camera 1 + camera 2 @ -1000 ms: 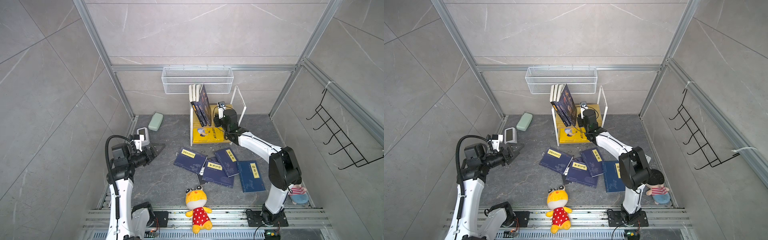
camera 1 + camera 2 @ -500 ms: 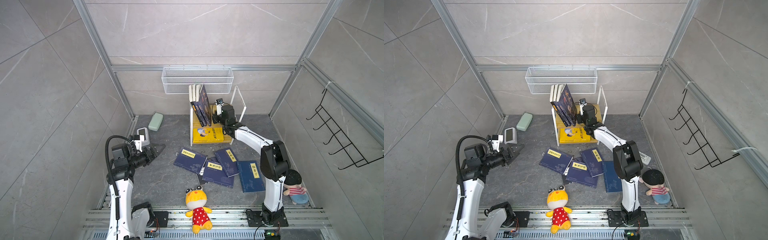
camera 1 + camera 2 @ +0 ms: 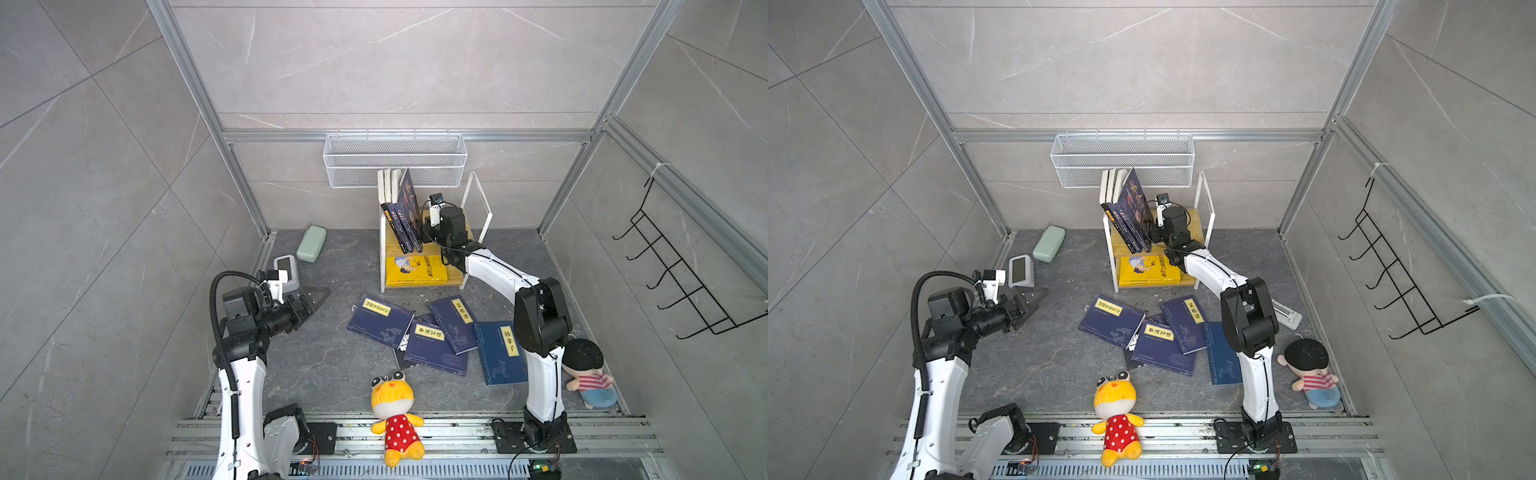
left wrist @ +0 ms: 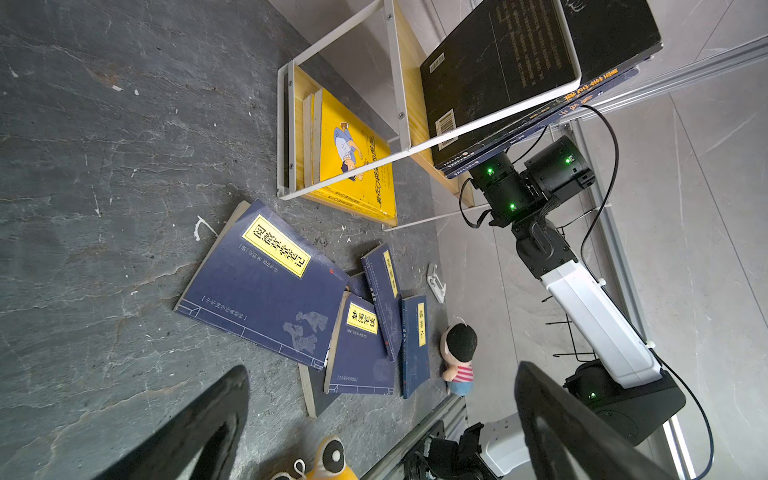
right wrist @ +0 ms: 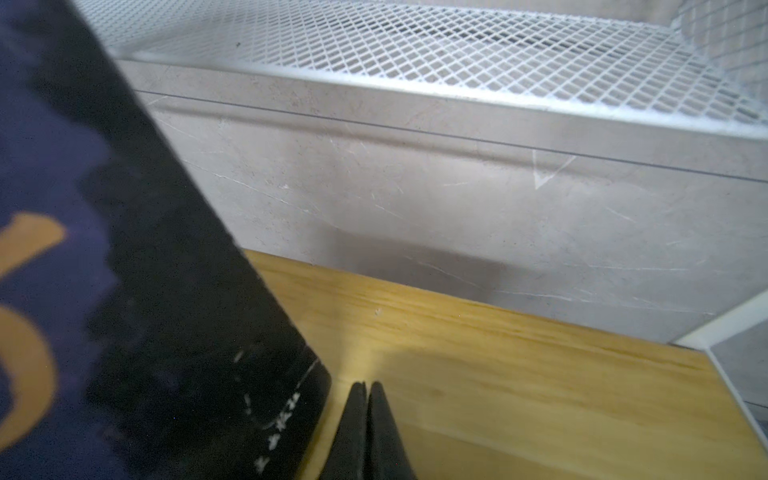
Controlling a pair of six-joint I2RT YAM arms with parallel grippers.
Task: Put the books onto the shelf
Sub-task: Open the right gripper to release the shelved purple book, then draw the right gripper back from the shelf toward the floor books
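Right gripper (image 5: 365, 390) clenched, empty, over shelf (image 5: 519, 374) top board, tips just beside leaning navy book (image 5: 145, 311). Left gripper (image 3: 312, 299) spread wide, empty, near bench (image 3: 332, 374) left edge. Likely tidying row; next, fetch navy books (image 3: 435, 347) lying mid-bench before shelf, without toppling row.

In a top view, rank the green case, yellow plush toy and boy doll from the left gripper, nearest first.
1. The green case, at the back wall, just beyond the open left gripper.
2. The yellow plush toy, front middle, by the rail.
3. The boy doll, front right corner.
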